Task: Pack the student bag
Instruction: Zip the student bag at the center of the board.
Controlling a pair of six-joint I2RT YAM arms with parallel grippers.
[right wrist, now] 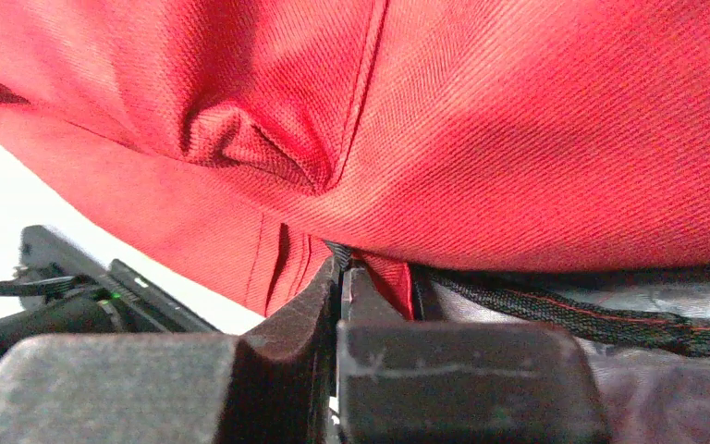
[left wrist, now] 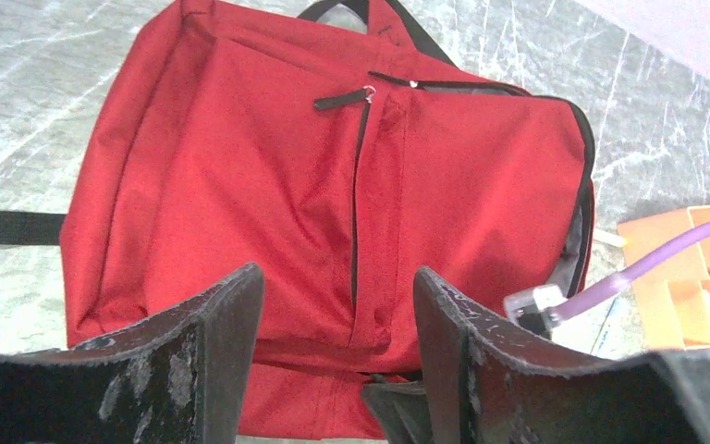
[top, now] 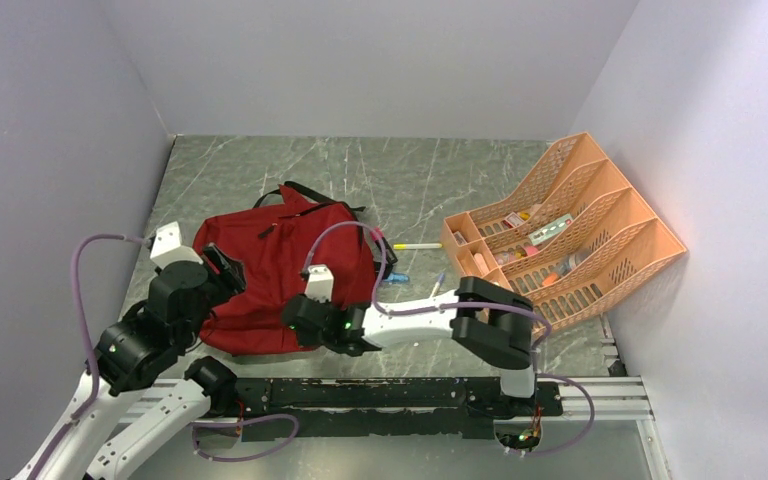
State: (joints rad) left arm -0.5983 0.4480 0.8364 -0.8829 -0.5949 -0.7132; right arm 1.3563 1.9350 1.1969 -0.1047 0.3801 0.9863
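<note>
The student bag [top: 260, 270], dark red with black straps, lies flat on the marble table, left of centre. My left gripper [top: 222, 268] hovers over its left side. In the left wrist view it [left wrist: 337, 277] stands open above the bag [left wrist: 333, 185], with red fabric and part of my black right gripper seen between the fingers. My right gripper [top: 295, 320] sits at the bag's near edge. Seen from the right wrist, its jaws [right wrist: 342, 266] are pressed together on the black zipper trim under the red fabric [right wrist: 518, 139]. Grey lining shows beside them.
An orange plastic desk organiser [top: 580, 240] holding several small items stands at the right wall, also seen from the left wrist as an orange corner [left wrist: 693, 268]. A pen [top: 415, 245] and a small blue item [top: 397, 278] lie between bag and organiser. Walls enclose the table on three sides.
</note>
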